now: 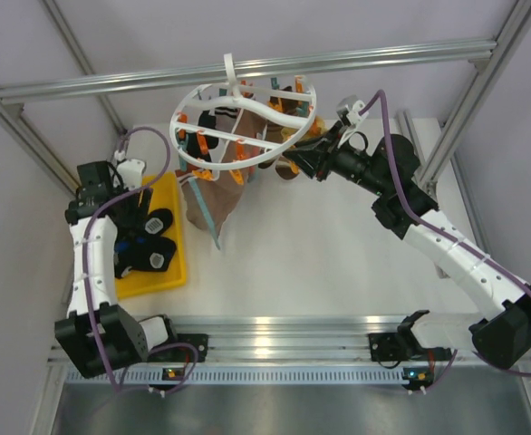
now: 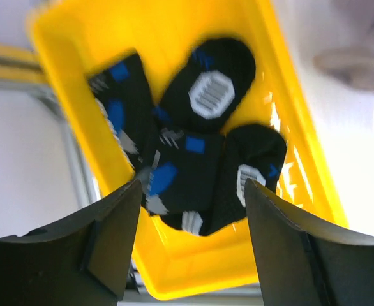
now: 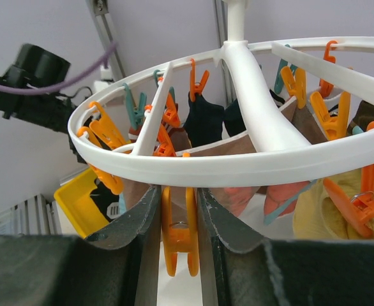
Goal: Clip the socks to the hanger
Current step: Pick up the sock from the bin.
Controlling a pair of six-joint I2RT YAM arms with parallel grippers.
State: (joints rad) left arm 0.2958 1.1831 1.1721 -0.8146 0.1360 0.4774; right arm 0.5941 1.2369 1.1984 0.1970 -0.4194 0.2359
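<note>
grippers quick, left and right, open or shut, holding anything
Left gripper: open, empty, over the dark socks in the yellow plastic tray.
Right gripper: shut on an orange plastic clip of the round white plastic hanger.

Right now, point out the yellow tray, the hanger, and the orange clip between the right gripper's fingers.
yellow tray [image 2: 193, 271], left wrist view, near wall.
hanger [image 3: 262, 124], right wrist view, central white arm.
orange clip [image 3: 179, 245], right wrist view, lower handles.
</note>
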